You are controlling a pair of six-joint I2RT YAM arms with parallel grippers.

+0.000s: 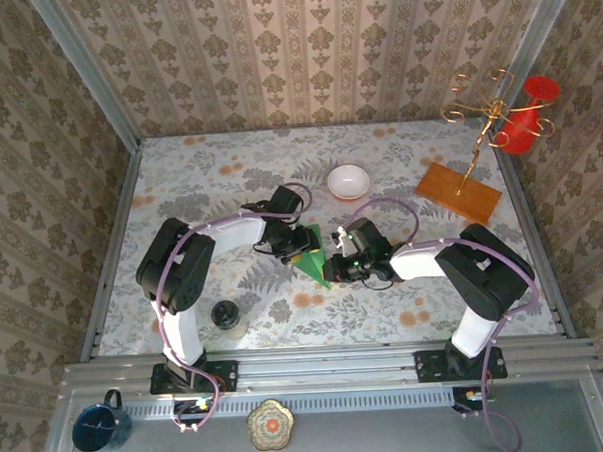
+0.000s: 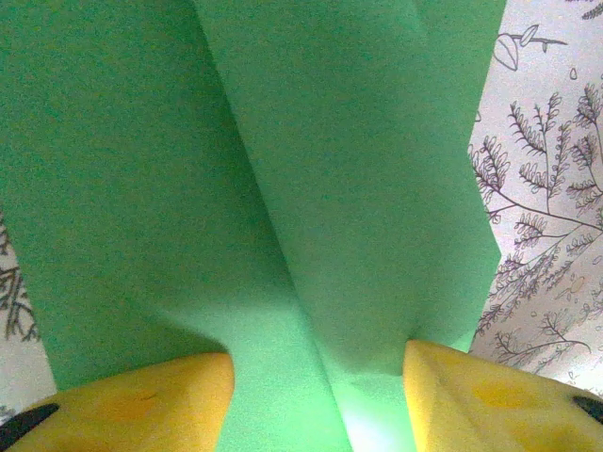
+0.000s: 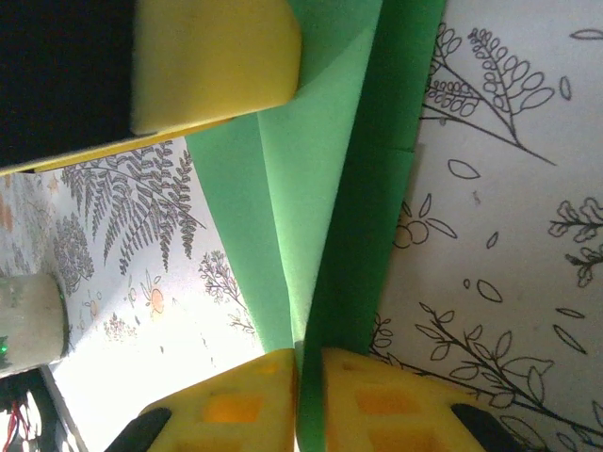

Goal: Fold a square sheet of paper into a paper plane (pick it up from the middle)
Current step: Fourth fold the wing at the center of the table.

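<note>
- Yellow pads [image 3: 377,405] of our right hand [image 3: 300,363] sit closest to the lens, pressed together on a folded edge of the sheet of paper [image 3: 311,207], with only the green layers between them.
- Our left hand [image 2: 318,356] stands about half open, one pad on either side of a raised crease in the sheet; we judge it to be straddling the paper, not clamping it (the paper bulges freely between the pads).
- Seen from above, the sheet lies partly folded near the middle of the table [image 1: 405,312], between our two hands, which are very near each other.
- If the right hand pulls while the left pads drag on the sheet, the thin paper could tear or wrinkle.
- If the pinch sits off the centre line, the crease could set crooked and the plane come out lopsided.
- With the hands this near, one careless move could knock the fingers together and shift the fold.
</note>
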